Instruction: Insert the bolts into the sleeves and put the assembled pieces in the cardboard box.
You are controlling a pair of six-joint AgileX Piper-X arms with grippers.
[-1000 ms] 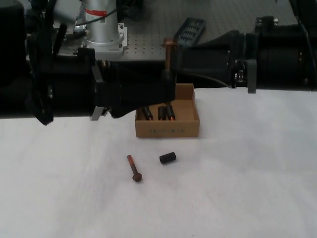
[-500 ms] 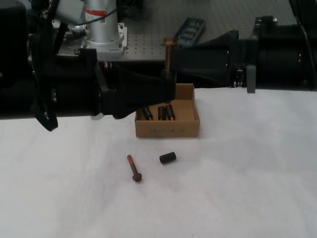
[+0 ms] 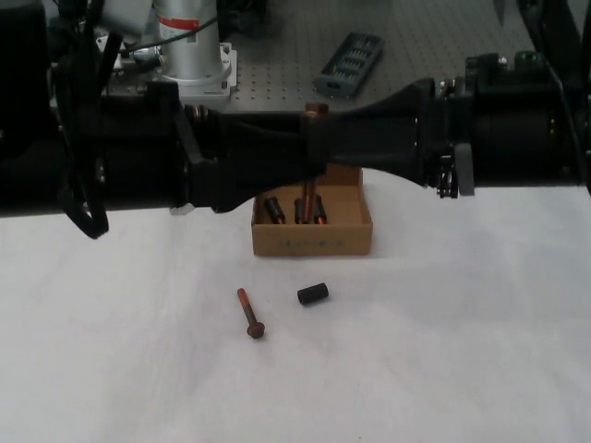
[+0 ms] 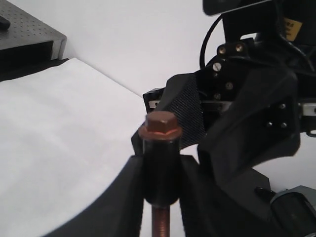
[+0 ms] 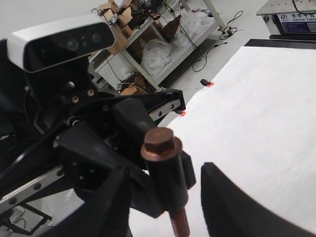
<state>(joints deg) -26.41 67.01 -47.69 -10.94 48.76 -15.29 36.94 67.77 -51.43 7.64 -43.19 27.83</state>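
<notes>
The arm from the left [image 3: 120, 171] and the arm from the right [image 3: 499, 129] both run off the high view's side edges. Where they meet, they cover the far wall of the cardboard box [image 3: 312, 243] and the middle of the held bolt [image 3: 316, 110], and its sleeve [image 4: 160, 173] lies behind them there. The assembled pieces [image 3: 297, 210] in the box are partly hidden and too small to count surely. In the left wrist view the picture's edge cuts off the bolt's shank and most of the left gripper [image 4: 161, 168]. The right wrist view's edge likewise cuts off the shank and much of the right gripper [image 5: 165, 177]. The dark ridged thing [image 3: 351, 61] far back on the bench is too small to identify.
</notes>
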